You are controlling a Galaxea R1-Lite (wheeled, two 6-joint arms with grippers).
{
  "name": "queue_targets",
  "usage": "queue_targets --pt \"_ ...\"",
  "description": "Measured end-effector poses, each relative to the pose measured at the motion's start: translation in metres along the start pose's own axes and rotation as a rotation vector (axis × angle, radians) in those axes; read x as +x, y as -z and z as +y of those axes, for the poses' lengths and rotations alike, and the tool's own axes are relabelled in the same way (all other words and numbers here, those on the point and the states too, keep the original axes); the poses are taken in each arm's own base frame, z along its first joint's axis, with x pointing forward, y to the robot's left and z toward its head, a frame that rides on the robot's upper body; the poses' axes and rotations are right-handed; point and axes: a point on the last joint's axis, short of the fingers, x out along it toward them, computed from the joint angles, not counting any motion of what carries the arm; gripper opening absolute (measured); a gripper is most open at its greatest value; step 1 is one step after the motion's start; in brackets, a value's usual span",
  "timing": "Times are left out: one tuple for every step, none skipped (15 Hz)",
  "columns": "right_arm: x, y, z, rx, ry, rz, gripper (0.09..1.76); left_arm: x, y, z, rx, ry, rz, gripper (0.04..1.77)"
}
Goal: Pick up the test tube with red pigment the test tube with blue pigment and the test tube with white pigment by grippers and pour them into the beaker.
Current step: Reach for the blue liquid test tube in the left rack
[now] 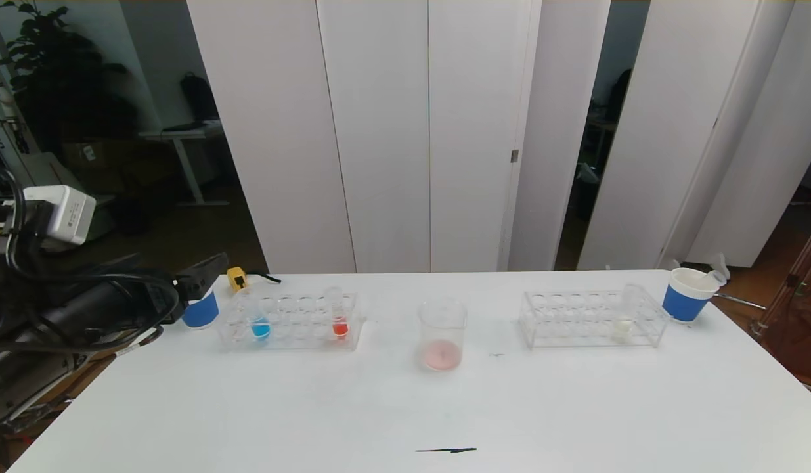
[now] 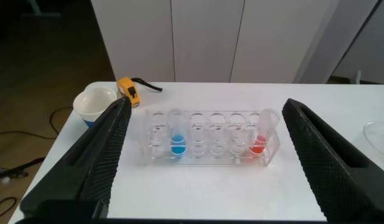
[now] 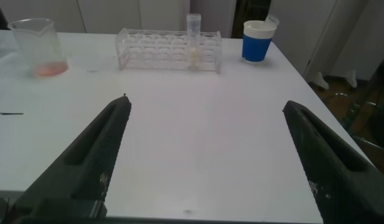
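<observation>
Black mark (image 1: 446, 450) on white table (image 1: 405, 407); white folding screen (image 1: 405, 131) behind

A white counter (image 1: 313, 407) is seen bearing two clear racks: one (image 1: 290, 322) at left, one (image 1: 592, 320) at right. Between them the beaker (image 1: 441, 334) is stood. A blue-banded paper cup (image 1: 200, 310) is set beside each rack's outer end, the other (image 1: 687, 294) at right; a yellow tape measure (image 1: 237, 278) is laid near the far edge.
</observation>
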Motion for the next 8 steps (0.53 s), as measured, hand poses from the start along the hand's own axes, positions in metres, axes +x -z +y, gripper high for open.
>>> queue_targets --pt "0.000 0.000 0.000 0.000 0.000 0.000 1.75 0.006 0.009 0.000 0.000 0.000 0.004 1.73" --pt "0.000 0.000 0.000 0.000 0.000 0.000 1.75 0.012 0.019 0.000 0.000 -0.002 0.008 1.73" --pt "0.000 0.000 0.000 0.000 0.000 0.000 1.75 0.018 0.029 0.000 0.000 -0.004 0.014 1.73" --pt "0.000 0.000 0.000 0.000 0.000 0.000 1.75 0.022 0.035 0.000 0.001 -0.005 0.016 1.73" --pt "0.000 0.000 0.000 0.000 0.000 0.000 1.75 0.028 0.044 0.000 0.002 -0.006 0.029 1.73" --pt "0.000 0.000 0.000 0.000 0.000 0.000 1.75 0.034 0.053 0.001 0.002 -0.011 0.043 1.73" --pt "0.000 0.000 0.000 0.000 0.000 0.000 1.75 0.037 0.061 0.003 0.003 -0.016 0.057 1.73" --pt "0.000 0.000 0.000 0.000 0.000 0.000 1.75 0.040 0.069 0.004 0.003 -0.020 0.076 1.73"
